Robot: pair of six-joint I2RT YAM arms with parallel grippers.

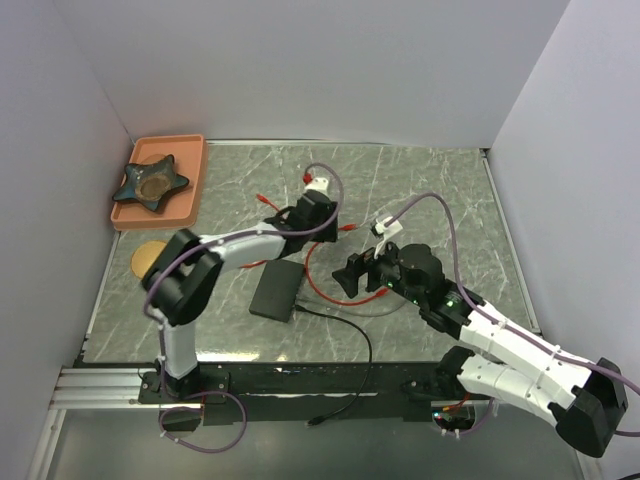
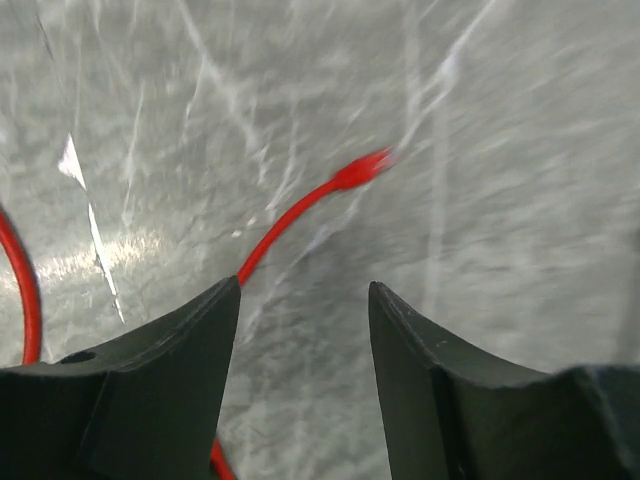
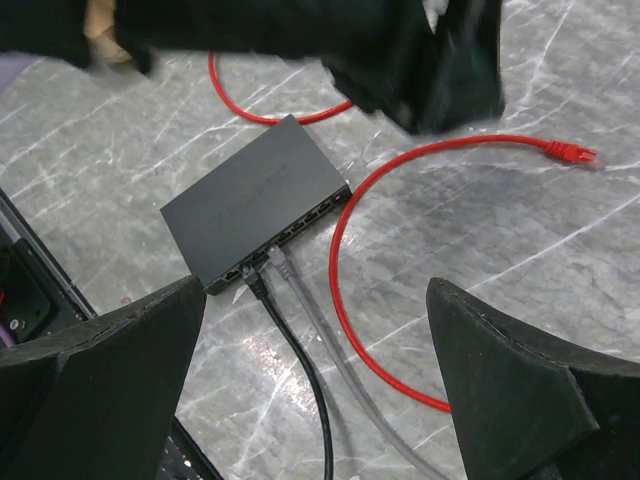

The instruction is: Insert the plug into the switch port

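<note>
The flat black switch (image 1: pixel 277 291) lies on the table in front of the arms. In the right wrist view its row of ports (image 3: pixel 300 226) faces me, with a black cable (image 3: pixel 290 345) and a grey cable (image 3: pixel 325 345) plugged in at the left end. A red cable (image 3: pixel 345 290) loops beside it and ends in a loose red plug (image 3: pixel 570 152). My right gripper (image 3: pixel 315 285) is open and empty above the cables. My left gripper (image 2: pixel 305 290) is open and empty above the table, a red plug (image 2: pixel 368 168) lying ahead of it, apart from the fingers.
An orange tray (image 1: pixel 190 175) holding a dark star-shaped dish (image 1: pixel 150 183) stands at the far left. A tan disc (image 1: pixel 146 258) lies below it. White walls close in the table. The left arm (image 3: pixel 300 30) crosses the top of the right wrist view.
</note>
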